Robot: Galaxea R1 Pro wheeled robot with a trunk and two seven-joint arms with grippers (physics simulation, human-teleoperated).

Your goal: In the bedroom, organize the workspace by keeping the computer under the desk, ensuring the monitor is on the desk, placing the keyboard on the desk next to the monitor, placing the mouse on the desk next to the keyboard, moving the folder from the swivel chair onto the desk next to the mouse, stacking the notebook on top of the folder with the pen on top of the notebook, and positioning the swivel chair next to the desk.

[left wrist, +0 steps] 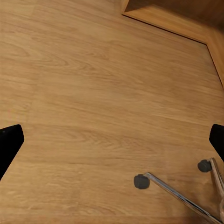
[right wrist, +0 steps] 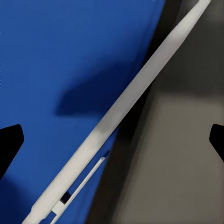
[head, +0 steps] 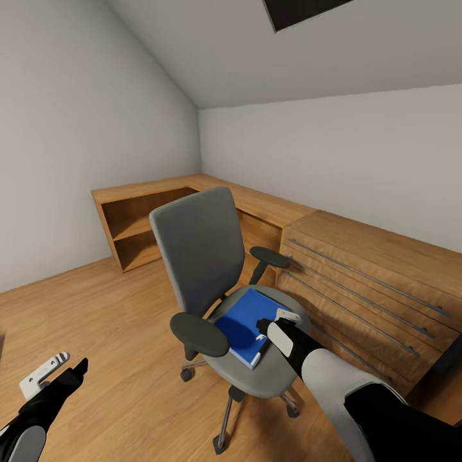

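Folder (head: 240, 325) lay flat on the chair (head: 256, 369) seat, right gripper (head: 273, 323) hovering just above its near edge with jaws wide apart; left gripper (head: 61, 369) was open too, over bare floor (left wrist: 93, 93)

The head camera looks down from above the swivel chair (head: 218, 282). The right wrist camera sits close over its folder (right wrist: 56, 70); the left faces the floor (left wrist: 93, 93) beside its casters (left wrist: 141, 181).

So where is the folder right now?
In the head view the blue folder lies flat on the swivel chair seat, between the armrests, with the right hand at its right edge.
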